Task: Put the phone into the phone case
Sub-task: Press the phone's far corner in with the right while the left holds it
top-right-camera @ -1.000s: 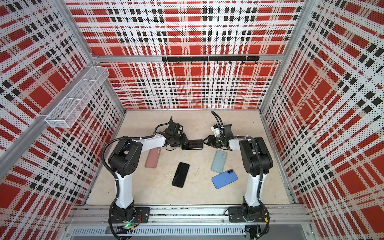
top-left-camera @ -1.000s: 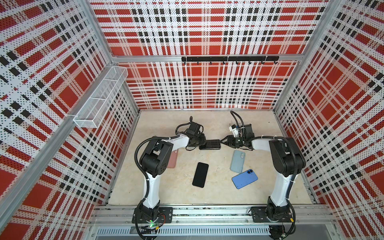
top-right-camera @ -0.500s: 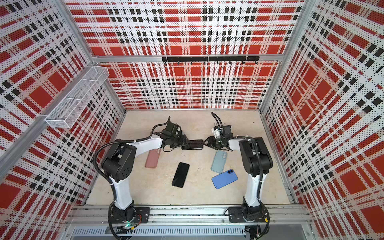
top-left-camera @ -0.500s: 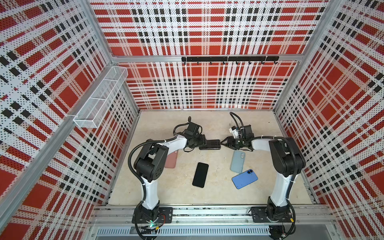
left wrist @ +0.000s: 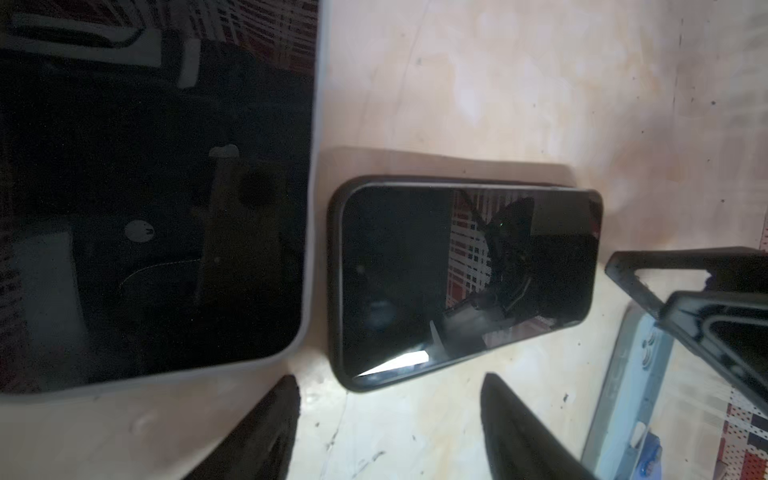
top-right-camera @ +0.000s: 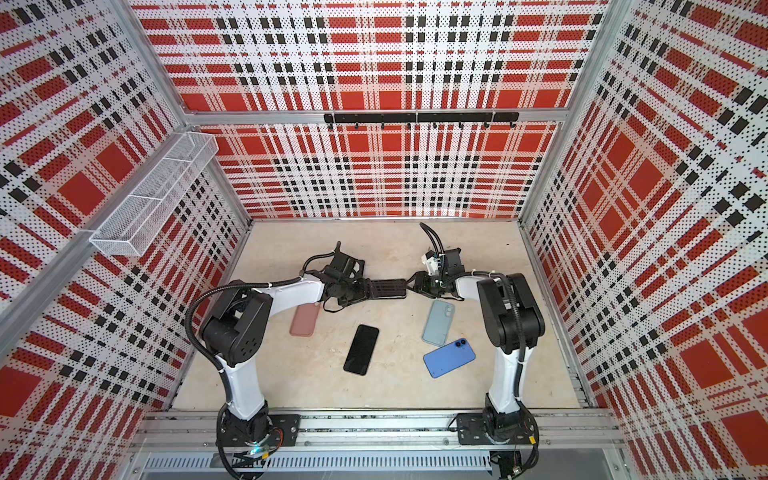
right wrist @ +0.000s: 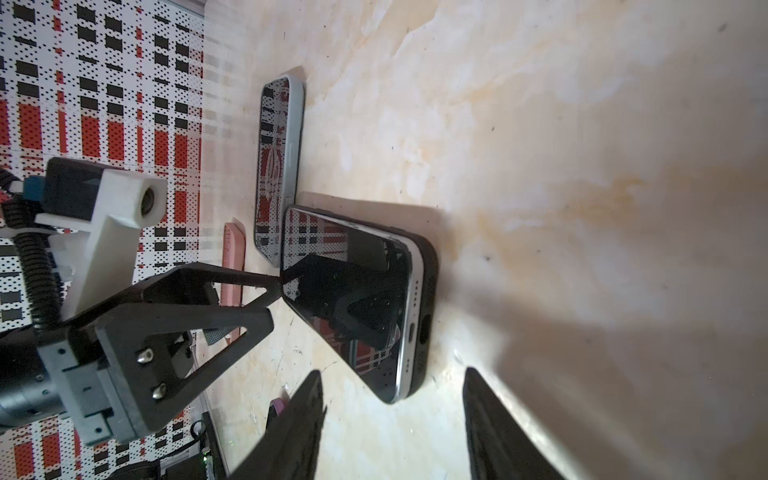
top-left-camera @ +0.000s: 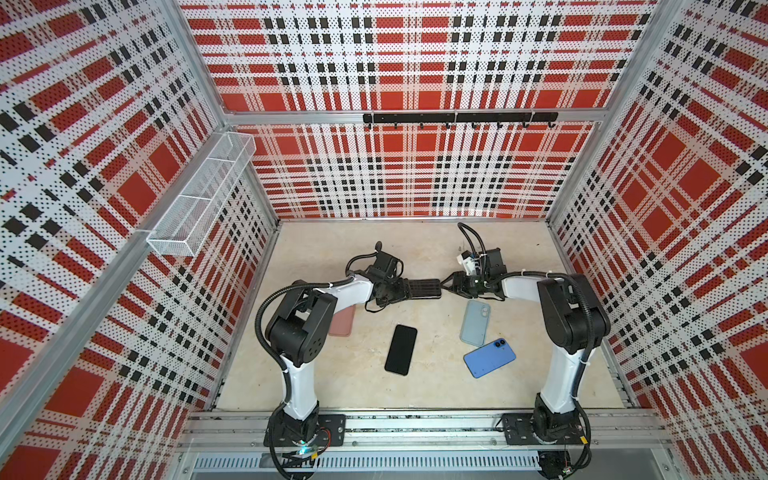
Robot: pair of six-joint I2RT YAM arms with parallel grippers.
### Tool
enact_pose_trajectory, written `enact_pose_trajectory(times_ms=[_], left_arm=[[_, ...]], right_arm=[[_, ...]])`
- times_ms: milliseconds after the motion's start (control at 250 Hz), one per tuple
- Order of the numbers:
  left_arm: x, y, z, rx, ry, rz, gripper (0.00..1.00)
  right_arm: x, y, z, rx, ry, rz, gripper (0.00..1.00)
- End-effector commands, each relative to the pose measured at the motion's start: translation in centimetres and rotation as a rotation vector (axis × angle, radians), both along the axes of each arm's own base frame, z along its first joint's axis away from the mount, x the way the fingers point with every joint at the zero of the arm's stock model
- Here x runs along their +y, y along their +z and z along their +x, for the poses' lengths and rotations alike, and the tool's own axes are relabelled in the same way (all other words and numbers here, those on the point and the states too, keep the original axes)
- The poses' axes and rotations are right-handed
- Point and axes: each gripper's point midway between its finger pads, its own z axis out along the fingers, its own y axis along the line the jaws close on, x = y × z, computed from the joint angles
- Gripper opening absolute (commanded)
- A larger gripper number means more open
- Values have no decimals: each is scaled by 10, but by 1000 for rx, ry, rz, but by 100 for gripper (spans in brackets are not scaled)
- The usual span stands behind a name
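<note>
Mia: Where is the phone?

Ben: The phone point(top-left-camera: 424, 288) lies flat in the middle of the table point(top-left-camera: 519, 249), screen up. It sits in the black case point(right wrist: 430, 291). An arm points at it from each end.

Mia: Is it all the way in?

Ben: I don't think so. In the right wrist view a shiny white edge shows above the case wall, at the end with the plug hole. I think that end needs a push.

Mia: What is the left pincer doing?

Ben: The left pincer point(top-left-camera: 405, 291) is wide open and holds nothing. Neither fingertip point(right wrist: 272, 284) touches the screen.

Mia: And the right pincer?

Ben: The right pincer point(top-left-camera: 448, 286) is open too, with nothing between its fingers. It waits just beside the plug end.

Mia: How do you do this bit well?

Ben: Press softly, straight down, on the high end. Pin the other end so the phone can't tip or slide. Then push each corner, one by one. Don't squeeze the case sides, because they must bend out to let the phone in.

Mia: And the other stuff?

Ben: The pink case point(top-left-camera: 343, 322), dark phone point(top-left-camera: 401, 349), pale blue case point(top-left-camera: 475, 318) and blue phone point(top-left-camera: 489, 357) lie apart, nearer the arm bases. Leave them alone.
</note>
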Motion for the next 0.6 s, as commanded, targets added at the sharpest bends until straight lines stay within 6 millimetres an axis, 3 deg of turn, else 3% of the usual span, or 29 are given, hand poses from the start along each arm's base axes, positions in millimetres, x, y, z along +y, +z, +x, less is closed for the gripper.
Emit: enact_pose_trajectory(times_ms=[0,352,592], left_arm=[[-3,-16,6,5,13,12,71],[3,-39,31,-32,26,70,71],[-5,-38,37,-59,2,53,71]], right_arm=[[4,0,7,-25,7,-4,55],[12,-13,3,6,17,2,56],[15,-27,2,50,-21,29,59]])
